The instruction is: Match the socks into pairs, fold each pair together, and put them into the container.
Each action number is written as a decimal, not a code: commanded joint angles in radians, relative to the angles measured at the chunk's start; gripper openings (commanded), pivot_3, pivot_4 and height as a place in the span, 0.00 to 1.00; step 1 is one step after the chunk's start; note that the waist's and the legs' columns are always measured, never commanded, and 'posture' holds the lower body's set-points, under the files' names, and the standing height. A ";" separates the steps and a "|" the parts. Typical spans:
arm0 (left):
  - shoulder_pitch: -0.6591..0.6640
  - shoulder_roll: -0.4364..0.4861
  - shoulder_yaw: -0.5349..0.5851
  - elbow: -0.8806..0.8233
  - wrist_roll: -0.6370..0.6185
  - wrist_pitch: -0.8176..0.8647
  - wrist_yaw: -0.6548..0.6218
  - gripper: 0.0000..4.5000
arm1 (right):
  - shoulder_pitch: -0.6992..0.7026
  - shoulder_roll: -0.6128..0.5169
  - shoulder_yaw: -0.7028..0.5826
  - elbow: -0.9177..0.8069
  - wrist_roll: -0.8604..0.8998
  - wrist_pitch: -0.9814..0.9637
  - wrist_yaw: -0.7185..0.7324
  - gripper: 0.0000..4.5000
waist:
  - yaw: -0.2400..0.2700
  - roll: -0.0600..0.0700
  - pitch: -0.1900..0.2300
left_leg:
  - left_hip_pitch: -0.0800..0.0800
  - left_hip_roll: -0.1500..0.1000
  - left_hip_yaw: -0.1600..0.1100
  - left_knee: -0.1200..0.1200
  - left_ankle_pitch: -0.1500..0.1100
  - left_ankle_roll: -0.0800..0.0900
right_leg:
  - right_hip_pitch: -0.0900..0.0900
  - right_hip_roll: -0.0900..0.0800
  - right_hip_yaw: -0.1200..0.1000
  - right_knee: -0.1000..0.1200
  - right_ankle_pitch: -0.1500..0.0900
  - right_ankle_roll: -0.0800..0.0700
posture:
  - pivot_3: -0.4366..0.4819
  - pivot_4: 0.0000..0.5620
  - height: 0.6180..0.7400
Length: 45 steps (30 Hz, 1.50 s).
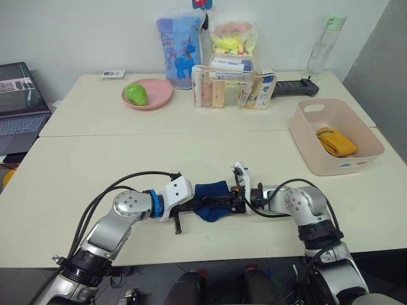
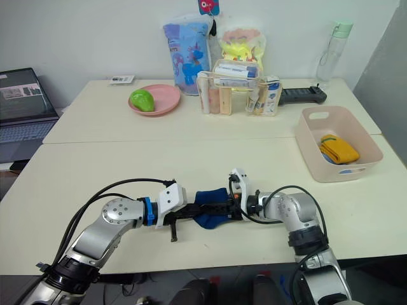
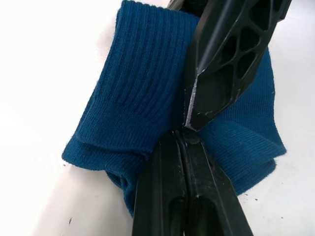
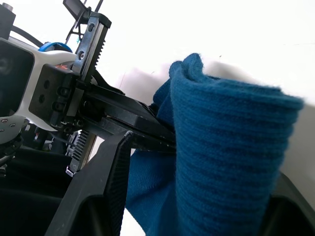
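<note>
Navy blue knit sits bunched at the near middle of the cream table point(image 1: 127, 159) in the left eye view: the navy socks point(image 1: 210, 201), folded over into one lump, lie between the two arms, with the left gripper point(image 1: 205, 203) reaching in from the left and the right gripper point(image 1: 224, 202) from the right, their black fingers meeting over the cloth. Well apart, at the right edge of the table, the pale pink container point(image 1: 334, 135) holds a folded mustard yellow pair point(image 1: 337, 142). At the far side stand a round pink plate point(image 1: 147, 93) bearing a green object, a clear organiser box point(image 1: 230, 88) of tubes, and a bottle point(image 1: 325, 44); a laptop point(image 1: 20, 105) sits off to the left. The right eye view gives the same layout, and a bit of light blue shows beneath the yellow pair in the tub. In the left wrist view, the left gripper's two fingers point(image 3: 165, 196) are pressed together with no gap, lying on top of the ribbed navy fabric rather than clearly pinching it, while a finger of the other gripper crosses just beyond their tips. In the right wrist view, the right gripper's fingers point(image 4: 110, 187) stand apart with a thick fold of the navy socks between them; whether they press the cloth I cannot tell.
</note>
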 commanded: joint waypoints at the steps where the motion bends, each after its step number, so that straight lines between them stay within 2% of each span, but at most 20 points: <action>1: 0.007 0.017 0.027 0.015 0.008 0.011 0.001 0.00 | -0.008 -0.003 -0.004 0.001 -0.006 -0.019 0.007 0.41 | -0.002 0.000 0.000 | 0.000 0.000 0.000 0.000 0.000 0.000 | 0.000 0.000 0.000 0.000 0.000 0.000 | 0.48 0.27 1.00; 6: -0.002 0.010 0.034 0.016 0.001 0.009 -0.003 0.00 | -0.011 -0.001 -0.006 0.004 -0.004 -0.022 0.006 0.03 | -0.004 0.000 -0.001 | 0.001 0.000 0.000 0.000 0.000 0.000 | 0.001 0.000 0.000 0.000 0.000 0.000 | 0.48 0.27 1.00; 7: -0.004 0.008 0.040 0.015 -0.010 0.009 -0.011 0.00 | -0.011 0.000 -0.010 0.005 -0.004 -0.022 0.003 0.00 | -0.004 0.000 -0.001 | 0.001 0.000 0.000 0.000 0.000 0.000 | 0.001 0.000 0.000 0.000 0.000 0.000 | 0.48 0.27 1.00; 12: -0.005 0.009 0.078 -0.007 -0.073 0.024 -0.050 0.00 | -0.010 -0.002 -0.030 -0.002 0.004 -0.019 -0.009 0.00 | -0.004 0.000 -0.001 | 0.001 0.000 0.000 -0.001 0.000 0.000 | 0.001 0.000 0.000 0.000 0.000 0.000 | 0.48 0.27 1.00; 15: -0.031 0.026 0.171 -0.057 -0.193 0.109 -0.075 0.12 | -0.008 -0.026 -0.071 -0.051 0.026 0.003 -0.020 0.00 | -0.004 0.000 -0.001 | 0.000 0.000 0.000 0.000 0.000 0.000 | 0.000 0.000 0.000 0.000 0.000 0.000 | 0.48 0.27 1.00; 21: -0.149 0.040 0.289 -0.178 -0.398 0.338 -0.043 0.55 | -0.020 -0.065 -0.190 -0.172 0.089 0.064 -0.068 0.00 | -0.003 0.000 0.000 | -0.002 0.000 0.000 0.000 0.000 0.000 | -0.001 0.000 -0.001 -0.001 0.000 0.000 | 0.48 0.27 1.00; 27: -0.357 -0.049 0.299 -0.193 -0.482 0.446 0.068 0.99 | -0.058 -0.125 -0.367 -0.313 0.149 0.148 -0.172 0.00 | -0.001 -0.001 0.000 | -0.003 0.000 -0.001 0.002 0.000 0.000 | -0.001 0.000 -0.001 -0.001 0.000 0.000 | 0.48 0.27 1.00; 32: -0.513 -0.139 0.257 -0.158 -0.481 0.462 0.128 0.99 | -0.193 -0.249 -0.569 -0.329 0.148 0.185 -0.285 0.00 | -0.001 0.000 0.002 | -0.005 0.000 0.000 0.004 0.000 0.000 | -0.002 0.000 -0.001 0.000 0.000 0.000 | 0.48 0.27 1.00; 35: -0.549 -0.176 0.213 -0.113 -0.417 0.404 0.135 0.99 | -0.266 -0.381 -0.605 -0.279 0.096 0.143 -0.306 0.00 | -0.001 0.000 0.002 | -0.005 -0.001 0.001 0.003 0.000 0.000 | -0.002 0.000 0.000 -0.001 0.000 0.000 | 0.48 0.27 1.00; 38: -0.579 -0.235 0.189 -0.067 -0.382 0.349 0.152 0.99 | -0.300 -0.516 -0.581 -0.204 0.024 0.061 -0.290 0.00 | 0.006 0.000 0.002 | -0.005 0.000 0.001 0.002 0.000 0.000 | -0.002 0.000 0.000 -0.001 0.000 0.000 | 0.48 0.27 1.00; 41: -0.609 -0.287 0.187 -0.030 -0.360 0.319 0.182 0.99 | -0.281 -0.613 -0.509 -0.159 -0.044 -0.039 -0.237 0.00 | 0.005 -0.001 0.002 | -0.005 0.000 0.003 0.003 0.000 0.000 | -0.002 0.000 0.001 -0.001 0.000 0.000 | 0.48 0.27 1.00; 43: -0.644 -0.346 0.178 -0.001 -0.356 0.297 0.198 0.99 | -0.233 -0.791 -0.299 -0.095 -0.275 -0.324 -0.127 0.00 | 0.008 0.000 0.002 | -0.005 0.000 0.004 0.003 0.000 0.000 | -0.002 0.000 0.001 0.000 0.000 0.000 | 0.48 0.27 1.00; 45: -0.659 -0.383 0.166 0.010 -0.352 0.287 0.199 0.99 | -0.210 -0.900 -0.145 -0.012 -0.451 -0.571 -0.051 0.00 | 0.011 0.000 0.003 | -0.006 0.000 0.005 0.005 -0.001 0.002 | -0.002 0.000 0.001 -0.001 0.000 0.001 | 0.48 0.27 1.00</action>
